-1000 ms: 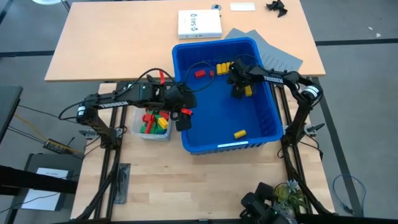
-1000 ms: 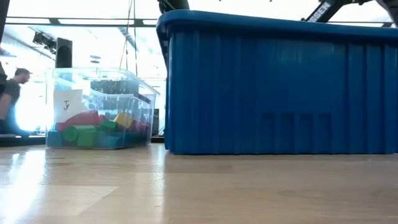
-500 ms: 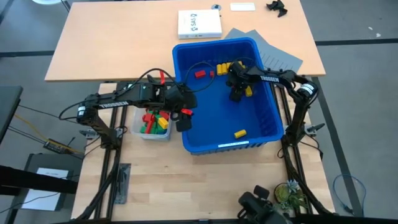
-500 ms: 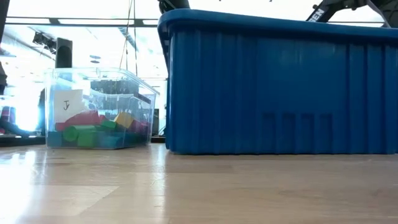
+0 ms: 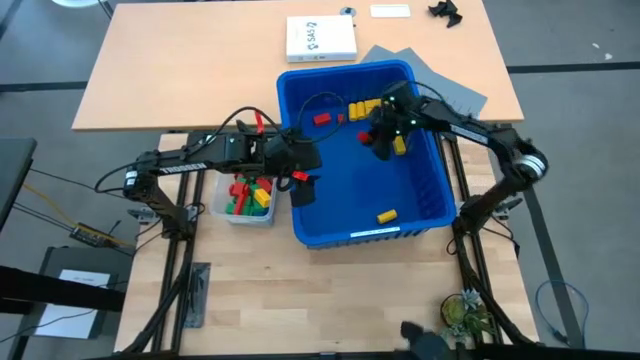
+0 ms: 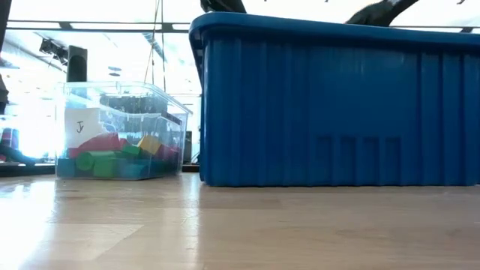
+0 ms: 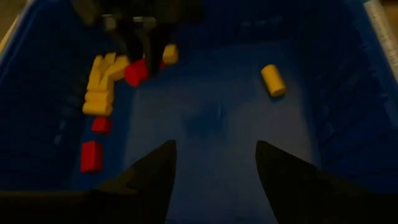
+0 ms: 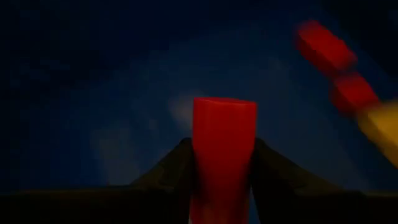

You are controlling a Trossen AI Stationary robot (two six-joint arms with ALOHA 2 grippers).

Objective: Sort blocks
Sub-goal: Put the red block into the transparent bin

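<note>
Loose red and yellow blocks lie on the floor of the large blue bin (image 5: 420, 205): a yellow row (image 7: 99, 87), red ones (image 7: 92, 155) and a yellow cylinder (image 7: 272, 79). My right gripper (image 5: 384, 142) is inside the bin near its far right side, shut on a red block (image 8: 224, 149). My left gripper (image 7: 214, 171) hangs open over the bin's left rim, holding nothing. The small clear tub (image 5: 244, 198), left of the bin, holds red, green and yellow blocks (image 6: 112, 159). My right gripper pinches the red block's two opposite sides (image 8: 202, 168) between its two fingers. The block's free end (image 8: 224, 109) sticks out past the fingertips. The fingers slant downward. In the left wrist view the block (image 7: 135, 72) hangs at the fingertips, above the bin floor.
A white box (image 5: 320, 38), a grey sheet (image 5: 445, 88) and a small black object (image 5: 445, 12) lie on the far table. The bin's tall walls (image 6: 337, 105) surround the loose blocks. Bare wood (image 5: 330, 290) lies in front of the bin.
My right gripper has risen inside the bin and shifted a little to the left, and its arm has swung outward toward the table's right. The loose blocks in the bin and the tub have stayed where they were.
</note>
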